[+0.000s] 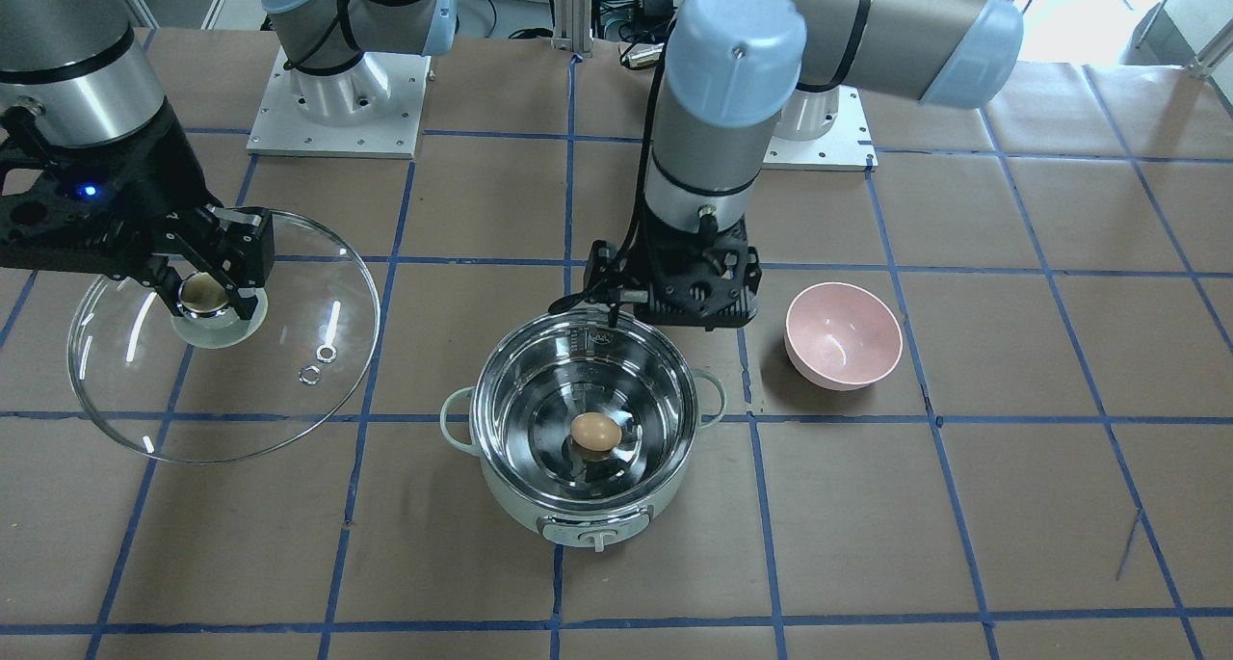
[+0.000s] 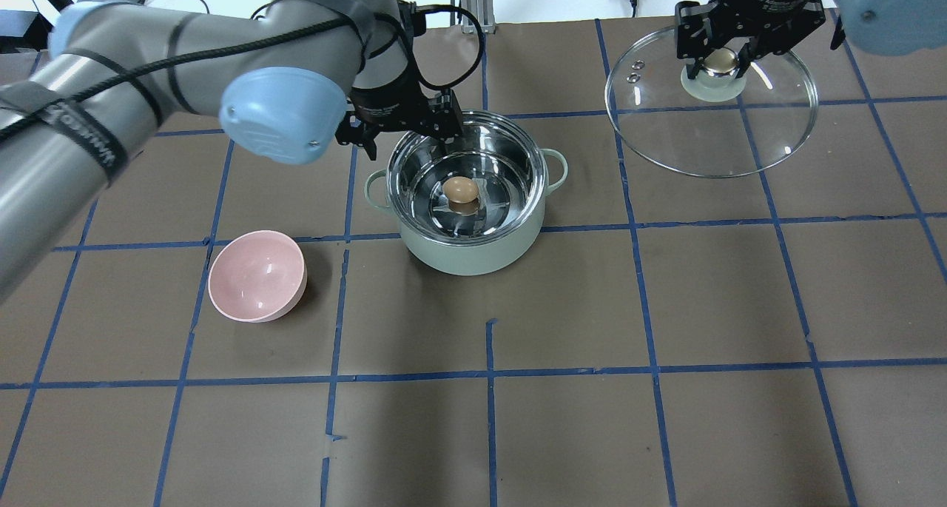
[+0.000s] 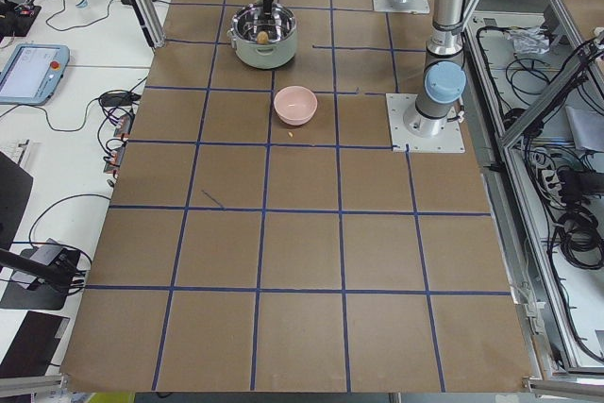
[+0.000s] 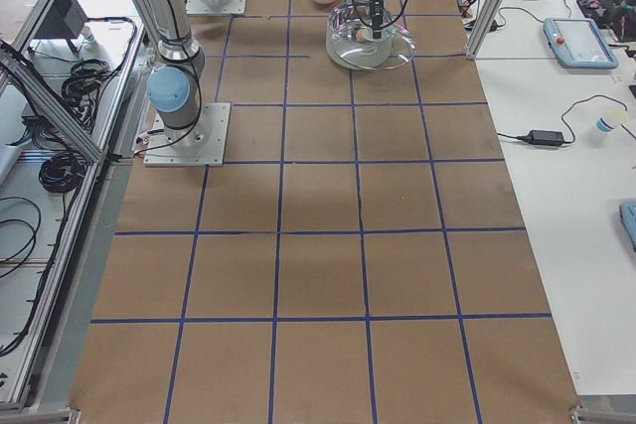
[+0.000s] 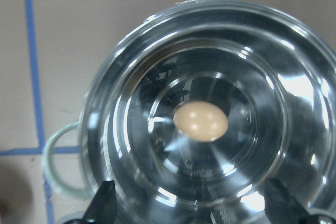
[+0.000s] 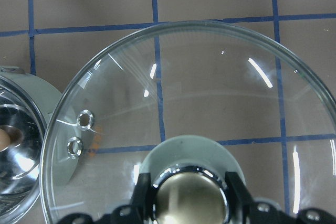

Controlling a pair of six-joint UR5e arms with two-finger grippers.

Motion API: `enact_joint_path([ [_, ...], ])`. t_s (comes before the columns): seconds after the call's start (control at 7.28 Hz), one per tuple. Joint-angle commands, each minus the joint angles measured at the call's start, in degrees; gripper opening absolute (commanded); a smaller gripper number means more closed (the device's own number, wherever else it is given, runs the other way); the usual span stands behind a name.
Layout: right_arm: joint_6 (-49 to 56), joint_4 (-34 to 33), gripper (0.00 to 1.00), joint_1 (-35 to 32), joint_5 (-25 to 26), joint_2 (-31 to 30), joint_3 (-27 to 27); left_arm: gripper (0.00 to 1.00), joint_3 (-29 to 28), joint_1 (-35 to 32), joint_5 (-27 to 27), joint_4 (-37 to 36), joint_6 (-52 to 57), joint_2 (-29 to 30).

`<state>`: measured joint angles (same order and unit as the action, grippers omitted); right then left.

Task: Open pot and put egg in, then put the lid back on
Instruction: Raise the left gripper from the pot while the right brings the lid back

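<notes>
- The pot [image 2: 473, 259], centre of the overhead frame: smooth pale mint-green outer coat with a low sheen; polished steel inside, mirror-bright with ringed reflections.
- The egg [image 2: 460, 189]: tan-brown shell, smooth, softly matt.
- The lid [image 2: 710, 137], upper right: clear glossy glass with streaked highlights, a shiny metallic ball knob on a pale-green plastic-looking base, and metal-ringed holes.
- Pink bowl [image 2: 255, 277], lower left: smooth and glossy; whether plastic or ceramic cannot be told.
- Bench [image 2: 666, 307]: matt brown paper-like covering crossed by blue tape.
- Right gripper [image 2: 721, 63]: matt black.
</notes>
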<state>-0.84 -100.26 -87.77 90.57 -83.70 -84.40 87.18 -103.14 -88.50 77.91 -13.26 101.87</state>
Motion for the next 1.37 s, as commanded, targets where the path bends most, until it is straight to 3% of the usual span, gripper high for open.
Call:
enact_joint_path([
  [0.0,-4.5,-0.7,0.42,-3.0,-0.1,0.6,0.1,1.00,-0.1,3.6,0.1,9.0,1.7,-6.6],
  [0.27,-12.8,-2.6,0.42,-8.2,-0.2,3.0,0.4,1.00,1.5,7.4,-0.2,10.0,8.6,-9.8],
  [0.55,-23.4,-9.9,0.42,-15.6,-0.2,8.0,1.1,1.00,3.6,9.4,-0.8,12.6,13.6,-13.1],
  [1.24,-35.2,-17.2,0.42,-22.2,-4.0,15.2,2.0,1.00,5.0,12.3,-0.6,12.2,13.1,-14.5],
])
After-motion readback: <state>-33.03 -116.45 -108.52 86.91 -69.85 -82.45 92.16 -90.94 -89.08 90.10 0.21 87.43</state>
